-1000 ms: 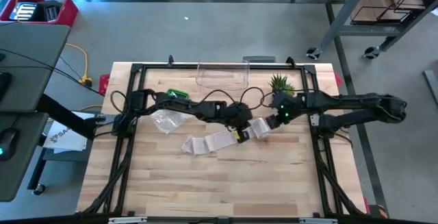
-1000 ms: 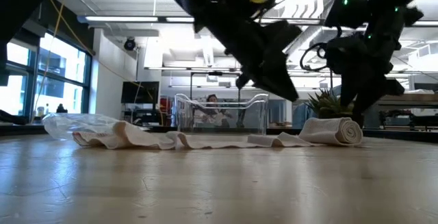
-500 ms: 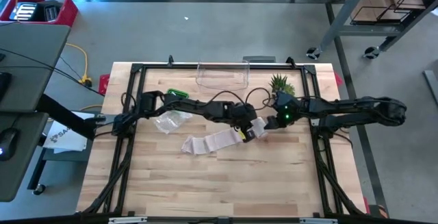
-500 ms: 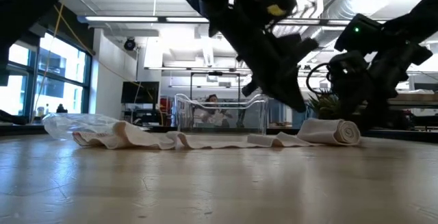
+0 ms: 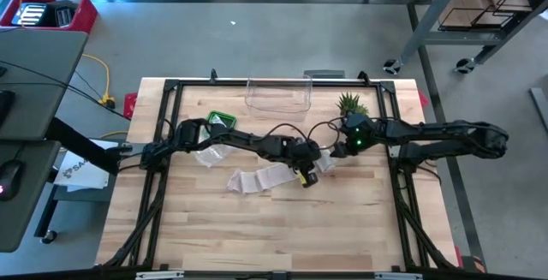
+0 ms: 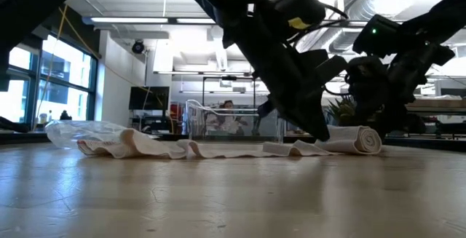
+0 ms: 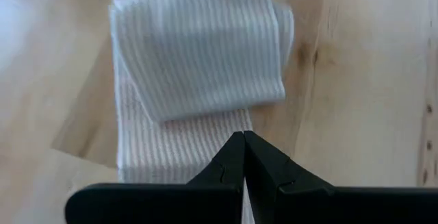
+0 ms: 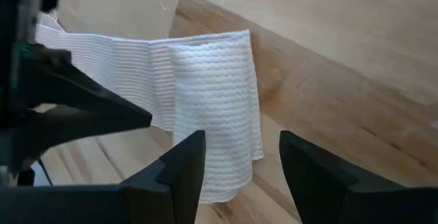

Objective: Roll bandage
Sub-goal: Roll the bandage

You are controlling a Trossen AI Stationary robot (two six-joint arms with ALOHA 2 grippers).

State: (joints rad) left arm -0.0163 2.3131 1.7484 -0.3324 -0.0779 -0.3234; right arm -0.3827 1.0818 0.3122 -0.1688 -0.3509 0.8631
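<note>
High view: left tool [image 5: 306, 177] closed over bandage [image 5: 261, 177].

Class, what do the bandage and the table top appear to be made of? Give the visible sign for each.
Bandage: seemingly a soft woven or knit fabric, matt off-white; fine ribbed lines run across it and it folds and rolls limply.
Table top: apparently wood, pale with a smooth finish; grain and joined planks show.

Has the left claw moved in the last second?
Yes. In the high view the left claw, shut, has shifted toward the near edge, away from the clear bin, across the bandage.
</note>
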